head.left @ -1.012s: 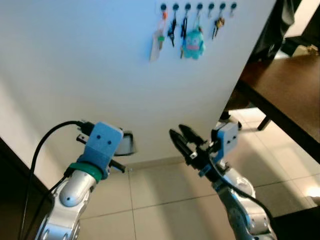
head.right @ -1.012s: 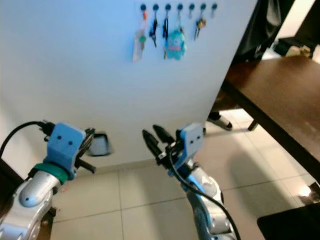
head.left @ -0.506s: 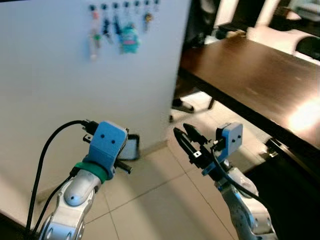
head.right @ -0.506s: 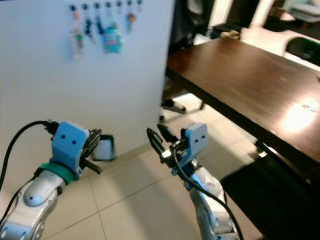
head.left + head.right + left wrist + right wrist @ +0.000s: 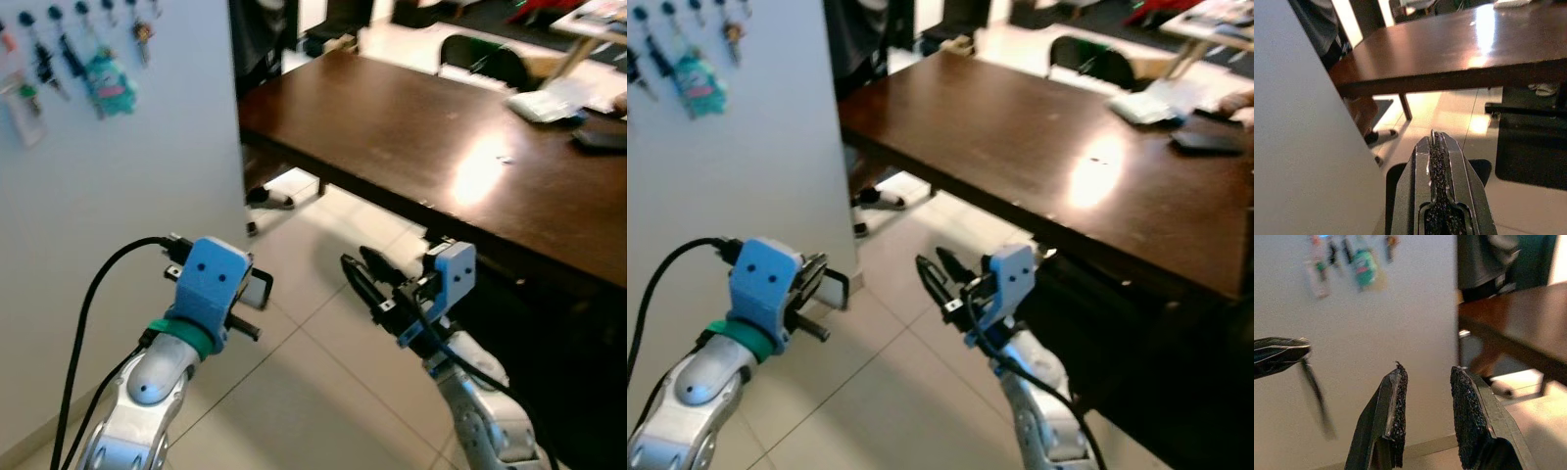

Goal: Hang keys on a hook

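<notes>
- Dark brown wooden table [image 5: 411, 127], glossy w/ light glare.
- On table's far end: pale folded item [image 5: 542, 101], dark flat item [image 5: 600, 137] just beside it; can't tell what either is.
- Beige tiled floor [image 5: 304, 382] under table; shoe [image 5: 266, 199] near table leg.

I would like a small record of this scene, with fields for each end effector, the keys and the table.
left end effector: fingers pressed together, holding a flat, black-edged item above the tiled floor
right end effector: fingers apart, empty, pointed toward the white wall
keys on hooks: several bunches already hang high on that wall, one with a teal charm
table: dark wood, to the robot's right
</notes>
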You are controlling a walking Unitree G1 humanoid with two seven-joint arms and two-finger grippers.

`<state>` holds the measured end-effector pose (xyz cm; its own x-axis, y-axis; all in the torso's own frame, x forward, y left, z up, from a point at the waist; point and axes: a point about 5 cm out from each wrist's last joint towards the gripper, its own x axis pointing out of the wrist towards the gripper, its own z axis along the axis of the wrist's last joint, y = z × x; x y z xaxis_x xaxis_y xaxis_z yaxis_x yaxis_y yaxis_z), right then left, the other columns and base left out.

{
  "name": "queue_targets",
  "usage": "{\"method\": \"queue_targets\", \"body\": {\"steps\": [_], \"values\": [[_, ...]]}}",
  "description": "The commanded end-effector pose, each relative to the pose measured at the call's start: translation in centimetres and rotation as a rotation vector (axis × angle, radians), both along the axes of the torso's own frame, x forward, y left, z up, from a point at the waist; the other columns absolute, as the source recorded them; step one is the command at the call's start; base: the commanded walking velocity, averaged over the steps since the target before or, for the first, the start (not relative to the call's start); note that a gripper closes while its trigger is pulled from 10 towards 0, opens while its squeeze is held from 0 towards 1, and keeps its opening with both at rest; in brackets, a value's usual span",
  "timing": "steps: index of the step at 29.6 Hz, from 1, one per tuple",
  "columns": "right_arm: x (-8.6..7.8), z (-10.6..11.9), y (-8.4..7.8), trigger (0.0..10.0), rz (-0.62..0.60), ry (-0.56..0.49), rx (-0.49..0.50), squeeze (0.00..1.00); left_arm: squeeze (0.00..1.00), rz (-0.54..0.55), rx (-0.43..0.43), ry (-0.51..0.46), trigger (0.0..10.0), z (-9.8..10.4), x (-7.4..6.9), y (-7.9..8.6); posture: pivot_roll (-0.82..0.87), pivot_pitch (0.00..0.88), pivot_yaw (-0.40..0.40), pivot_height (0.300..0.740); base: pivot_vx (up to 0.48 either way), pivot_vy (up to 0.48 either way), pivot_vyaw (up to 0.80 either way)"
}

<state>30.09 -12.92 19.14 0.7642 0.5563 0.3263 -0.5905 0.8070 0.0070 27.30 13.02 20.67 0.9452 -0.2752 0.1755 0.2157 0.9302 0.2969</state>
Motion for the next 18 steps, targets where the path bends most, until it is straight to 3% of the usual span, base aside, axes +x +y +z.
{"method": "queue_targets", "body": {"steps": [1,5,18], "values": [[-0.25,-0.57,0.41,10.0,0.016,0.022,0.003,0.0,0.0,0.007,0.005,0.011,10.0,-0.25,-0.06,0.19,0.05,0.07,0.081,0.74,0.0,0.0,-0.79],[-0.25,-0.59,0.41,10.0,0.014,0.021,-0.001,0.0,0.0,0.016,0.017,0.004,10.0,-0.25,0.0,0.25,0.05,0.07,0.081,0.74,0.285,0.0,-0.79],[-0.31,-0.53,0.58,10.0,0.013,0.004,-0.022,0.0,0.0,0.028,0.034,0.007,10.0,-0.4,0.15,0.33,0.05,0.071,0.081,0.74,0.477,0.0,0.0]]}}
